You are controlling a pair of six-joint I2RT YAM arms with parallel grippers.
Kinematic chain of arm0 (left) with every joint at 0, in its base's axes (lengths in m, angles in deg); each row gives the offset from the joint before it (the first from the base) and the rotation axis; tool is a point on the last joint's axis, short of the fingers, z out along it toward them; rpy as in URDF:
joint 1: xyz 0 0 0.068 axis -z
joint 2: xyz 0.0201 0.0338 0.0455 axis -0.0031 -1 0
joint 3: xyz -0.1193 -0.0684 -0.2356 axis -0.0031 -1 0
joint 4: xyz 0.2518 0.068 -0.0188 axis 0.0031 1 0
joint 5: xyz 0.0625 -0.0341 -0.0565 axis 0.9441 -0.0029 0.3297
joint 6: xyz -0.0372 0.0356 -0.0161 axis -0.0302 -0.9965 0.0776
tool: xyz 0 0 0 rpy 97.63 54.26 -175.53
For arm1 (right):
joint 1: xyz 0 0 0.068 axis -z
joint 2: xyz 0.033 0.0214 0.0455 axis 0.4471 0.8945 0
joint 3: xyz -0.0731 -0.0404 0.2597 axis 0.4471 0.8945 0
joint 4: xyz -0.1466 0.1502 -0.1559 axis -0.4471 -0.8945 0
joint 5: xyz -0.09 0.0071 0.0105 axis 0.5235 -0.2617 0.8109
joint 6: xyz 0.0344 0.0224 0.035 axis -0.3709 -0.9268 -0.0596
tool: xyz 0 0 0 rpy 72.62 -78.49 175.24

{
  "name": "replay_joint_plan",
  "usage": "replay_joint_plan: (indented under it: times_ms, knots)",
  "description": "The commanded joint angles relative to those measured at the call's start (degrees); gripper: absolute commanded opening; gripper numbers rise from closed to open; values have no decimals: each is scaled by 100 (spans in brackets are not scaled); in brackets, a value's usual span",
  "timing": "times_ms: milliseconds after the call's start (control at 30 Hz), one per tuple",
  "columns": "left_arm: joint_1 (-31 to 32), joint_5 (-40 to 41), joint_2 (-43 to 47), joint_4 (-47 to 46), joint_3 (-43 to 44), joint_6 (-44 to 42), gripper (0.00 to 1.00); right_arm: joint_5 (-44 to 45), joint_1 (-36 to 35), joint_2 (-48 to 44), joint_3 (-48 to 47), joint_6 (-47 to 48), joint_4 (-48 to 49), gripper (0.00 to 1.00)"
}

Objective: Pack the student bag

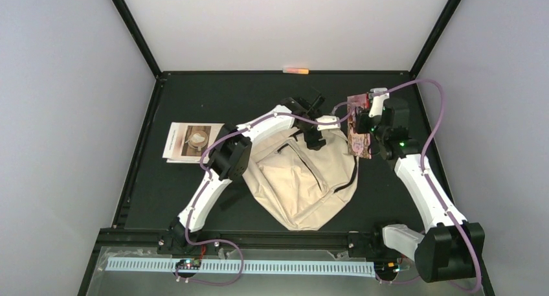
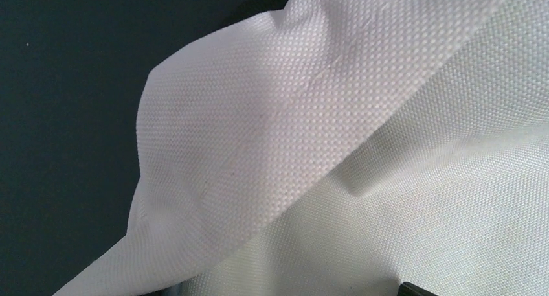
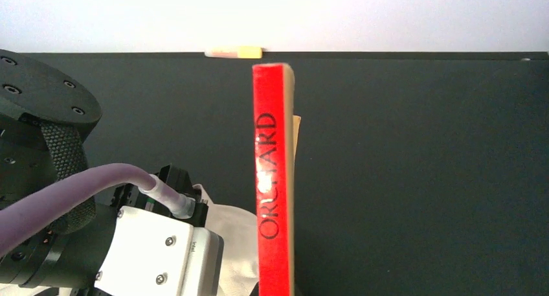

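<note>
- Bag [image 1: 294,186] lies mid-worktop [image 1: 259,95]; nothing visibly packed yet.
- Right fingers [image 1: 369,118] clamp a red-spined book [image 3: 272,179] upright just beside the bag.
- Left fingers [image 1: 314,138] sit at the bag's top edge; opening unclear.
- Booklet [image 1: 191,140] lies outside, unpacked.

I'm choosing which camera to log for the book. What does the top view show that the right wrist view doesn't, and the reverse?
Only the top view: the whole bag, a booklet lying to its left, and the patterned cover of the book in the right gripper. Only the right wrist view: the book's red spine, reading ORCHARD. Both: the book itself, some cream bag fabric, part of the left arm, and a small orange item at the far edge.
</note>
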Motion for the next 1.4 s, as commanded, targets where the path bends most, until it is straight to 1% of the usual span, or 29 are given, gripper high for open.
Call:
replay_joint_plan:
  times_ms: [0, 100, 200, 300, 400, 433, 467, 500, 567, 633, 667, 733, 900, 1000, 1167, 1267, 1367]
  knots:
    - [-28, -18, -226, 147, 14, 94, 97, -334, 35, 25, -57, -55, 348, 1]
    - [-25, -203, -264, 390, 31, 67, 91, -459, 30, -48, -49, -55, 347, 1]
    - [-24, -304, -205, 521, -97, 54, 88, -525, 31, -123, -57, -54, 312, 1]
    - [-24, -10, -219, 484, -319, 73, 86, -653, 32, -223, -27, -108, 358, 1]
    - [-24, 210, -250, 579, -390, 160, 81, -713, 29, -301, -21, -131, 391, 1]
    - [-23, 288, -193, 508, -489, 167, 77, -712, 28, -321, -21, -132, 384, 1]
    - [-24, 361, -95, 376, -634, 180, 64, -704, 32, -344, -21, -121, 373, 1]
    - [-32, 357, 28, 271, -783, 205, 47, -703, 27, -363, -25, -123, 362, 1]
    - [-45, 173, 351, 148, -1081, 202, 29, -707, 35, -375, -41, -110, 316, 1]
    - [-63, 43, 723, -27, -1421, 245, 4, -737, 29, -387, -55, -110, 265, 1]
    - [-78, 10, 916, -106, -1608, 289, 2, -769, 32, -400, -53, -112, 250, 1]
    - [-136, -180, 1314, -137, -1936, 321, 1, -941, 29, -446, -23, -137, 257, 1]
    - [-391, -594, 2471, -195, -2942, 373, 2, -2029, 20, -473, 137, -200, 553, 1]
    - [-435, -728, 3185, -270, -3464, 253, 2, -2390, -15, -401, 303, -553, 1159, 1]
    - [-437, -1080, 3808, -279, -3958, 211, 2, -2570, -286, 2, 414, -779, 2319, 1]
    - [-434, -1149, 4149, -297, -4145, 124, 2, -2631, -288, 338, 166, -826, 2798, 1]
    - [-435, -1237, 4431, -167, -4198, -67, 2, -2864, -286, 663, -411, -662, 2719, 1]
